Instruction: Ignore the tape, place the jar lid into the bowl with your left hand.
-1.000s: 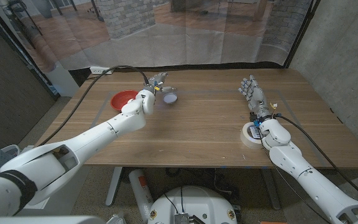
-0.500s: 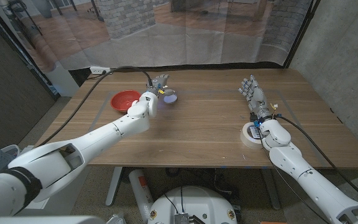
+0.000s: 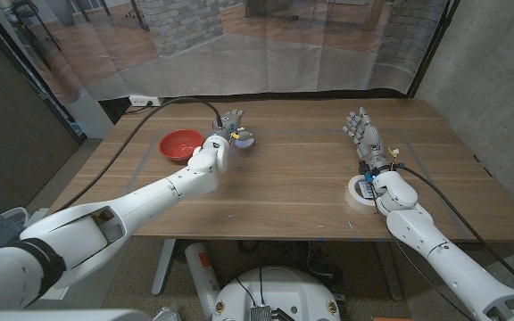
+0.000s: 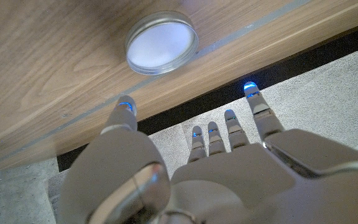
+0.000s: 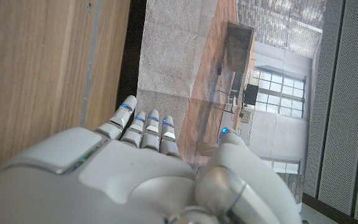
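Note:
The jar lid (image 3: 244,139), a round silver-rimmed lid with a pale face, lies on the table just left of centre; it also shows in the left wrist view (image 4: 161,42). My left hand (image 3: 227,123) hovers just left of it and slightly beyond, fingers spread and holding nothing. In the left wrist view the left hand (image 4: 185,180) reaches past the table edge, one fingertip (image 4: 124,104) close to the lid. The red bowl (image 3: 180,144) sits left of the hand. My right hand (image 3: 362,129) stands at the right with fingers extended, empty.
A white roll of tape (image 3: 360,192) lies on the table by my right wrist. A black cable (image 3: 141,114) arcs over the table's left side from my left upper arm to the wrist. The table's far edge is close behind the lid. My right hand (image 5: 148,168) points past that edge.
My left forearm has swung rightward, uncovering more of the red bowl. The left hand has settled a little closer to the lid. The lid, tape and right arm have not moved.

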### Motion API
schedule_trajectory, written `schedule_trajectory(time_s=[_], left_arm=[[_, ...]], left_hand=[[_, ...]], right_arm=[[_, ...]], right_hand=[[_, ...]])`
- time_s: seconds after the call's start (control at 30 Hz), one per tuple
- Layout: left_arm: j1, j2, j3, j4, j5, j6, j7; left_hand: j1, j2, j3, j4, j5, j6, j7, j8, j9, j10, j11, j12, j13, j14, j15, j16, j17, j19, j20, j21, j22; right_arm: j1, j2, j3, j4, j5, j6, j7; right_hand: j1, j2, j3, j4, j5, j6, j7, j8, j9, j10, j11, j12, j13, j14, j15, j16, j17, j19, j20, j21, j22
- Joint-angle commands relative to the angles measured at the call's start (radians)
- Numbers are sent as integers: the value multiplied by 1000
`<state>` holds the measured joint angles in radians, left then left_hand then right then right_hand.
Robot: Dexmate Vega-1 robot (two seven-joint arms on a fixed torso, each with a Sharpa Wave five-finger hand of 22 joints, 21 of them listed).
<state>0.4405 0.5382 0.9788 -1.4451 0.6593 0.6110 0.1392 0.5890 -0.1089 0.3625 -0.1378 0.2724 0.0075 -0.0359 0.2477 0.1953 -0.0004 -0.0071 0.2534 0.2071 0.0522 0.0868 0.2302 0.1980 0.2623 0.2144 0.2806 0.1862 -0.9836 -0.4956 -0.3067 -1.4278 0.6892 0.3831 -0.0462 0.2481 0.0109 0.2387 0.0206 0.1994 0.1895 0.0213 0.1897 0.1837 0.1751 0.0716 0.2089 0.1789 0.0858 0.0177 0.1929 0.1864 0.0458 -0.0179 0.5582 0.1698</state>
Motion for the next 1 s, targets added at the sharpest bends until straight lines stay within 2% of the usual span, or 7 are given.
schedule_trajectory(time_s=[0.03, 0.57, 1.0], left_arm=[[-14, -27, 7, 52, -20, -19, -12], [-52, -65, 62, 103, 0, 16, -45], [-69, -74, 88, 131, 2, 42, -69]], left_hand=[[12, 2, 3, 2, 1, 2, -4, -3, 3, 6, -13, 4, 4, 10, 0, 2, 2, 14, 5, 2, 3], [33, 10, 9, -2, -1, 19, -2, -1, 3, 17, -16, 5, 4, 23, -4, 3, 2, 35, 4, 3, 3], [64, 25, 22, -8, -4, 40, 2, 2, 3, 26, -21, 5, 4, 38, -12, 4, 3, 53, 4, 2, 3]], right_arm=[[3, -2, -1, 0, 0, -8, 0], [12, 11, 0, 18, 5, 0, 0], [20, 17, -2, 26, 7, -4, -1]], right_hand=[[1, 10, 0, -4, -2, 3, -2, 6, 5, 6, 4, 1, 5, 7, 2, 2, 0, 10, 1, -2, 3], [0, 9, -2, -6, -2, 4, -2, 6, 5, 7, 5, 1, 5, 8, 3, 2, 0, 15, 2, -9, 4], [0, 10, -2, -8, -2, 3, -3, 5, 5, 7, 4, 1, 5, 8, 3, 1, 0, 19, 3, -13, 4]])
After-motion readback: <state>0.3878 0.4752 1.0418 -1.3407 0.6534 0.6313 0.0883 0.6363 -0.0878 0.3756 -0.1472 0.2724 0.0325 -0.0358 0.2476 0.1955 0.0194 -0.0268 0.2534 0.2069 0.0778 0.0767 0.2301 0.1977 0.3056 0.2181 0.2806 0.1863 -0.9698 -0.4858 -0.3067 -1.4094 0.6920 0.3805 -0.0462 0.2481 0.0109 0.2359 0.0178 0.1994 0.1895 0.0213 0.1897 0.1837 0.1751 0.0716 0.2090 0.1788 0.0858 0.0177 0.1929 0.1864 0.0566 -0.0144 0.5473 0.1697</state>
